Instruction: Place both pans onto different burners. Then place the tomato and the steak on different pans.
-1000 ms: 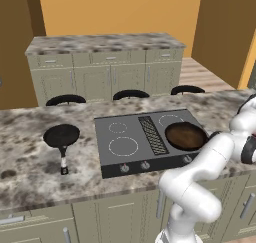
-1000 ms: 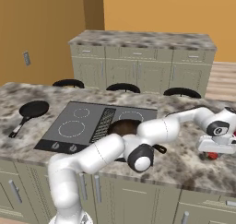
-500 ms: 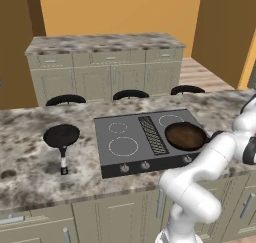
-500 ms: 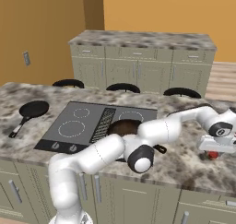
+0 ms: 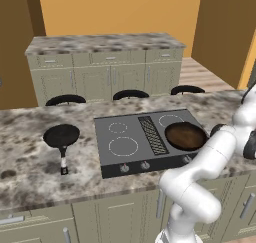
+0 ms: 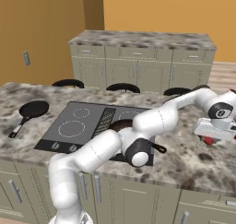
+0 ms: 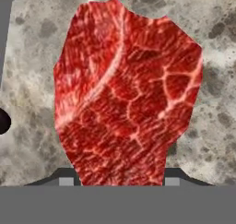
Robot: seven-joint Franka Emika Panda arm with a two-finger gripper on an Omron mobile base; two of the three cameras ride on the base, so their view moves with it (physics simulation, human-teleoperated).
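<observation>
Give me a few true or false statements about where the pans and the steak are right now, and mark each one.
1. The brown pan sits on the cooktop. True.
2. The black pan sits on a burner. False: it lies on the counter, left of the cooktop.
3. The steak lies in a pan. False: it lies on the counter, right below the gripper.
4. Both left burners are bare. True.
5. Three dark stools stand behind the counter. True.
</observation>
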